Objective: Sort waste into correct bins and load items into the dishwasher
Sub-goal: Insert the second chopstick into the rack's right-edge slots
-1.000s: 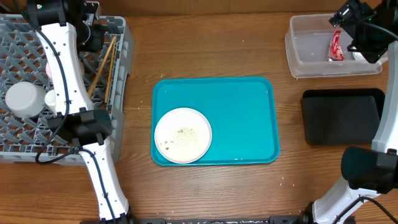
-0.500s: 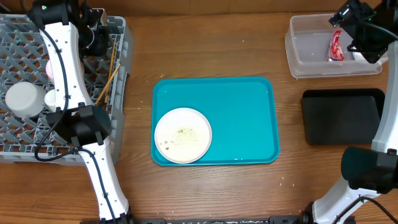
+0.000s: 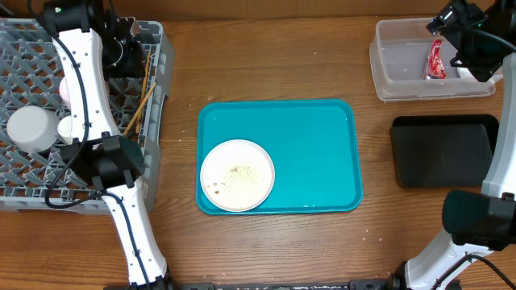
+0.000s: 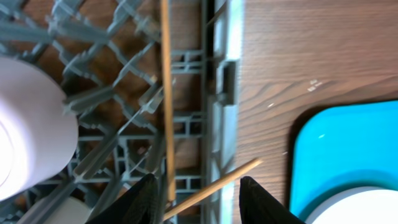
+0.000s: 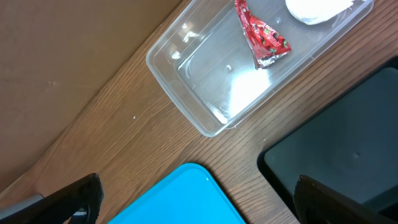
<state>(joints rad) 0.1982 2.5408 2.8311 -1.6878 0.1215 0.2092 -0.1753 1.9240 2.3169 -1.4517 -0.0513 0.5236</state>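
At ten o'clock on the table, over the right-hand edge of the grey dish rack (image 3: 24,185), we find the left gripper (image 4: 196,202) with its jaws apart, gripping nothing. The straight chopstick (image 4: 165,93) lies along the lattice. The slanted chopstick (image 4: 214,188) passes between the open fingers and crosses the rack's rim, its tip out over the wood.

That slant is our main worry. The stick is propped on the rim, so a finger brushing it as the arm lifts could tip it onto the table or drop it through the grid.

The plate (image 3: 237,175), at seven o'clock on the teal tray (image 3: 314,137), carries crumbs (image 3: 239,171). If we tilt it on the way to a bin, we judge they would scatter.

At two o'clock the right gripper (image 5: 205,202) hangs wide and empty by the clear tub (image 5: 186,68), which holds the red wrapper (image 5: 261,37) and the napkin (image 5: 317,9). The black tray (image 3: 443,151) sits at three o'clock, just beside the tub, so a careless reach could nudge either.

The table (image 3: 266,56) is grained brown wood with a few pale specks on it. Of the room we see only a plain brown panel (image 5: 62,56) past the far edge, and we cannot tell what it is.
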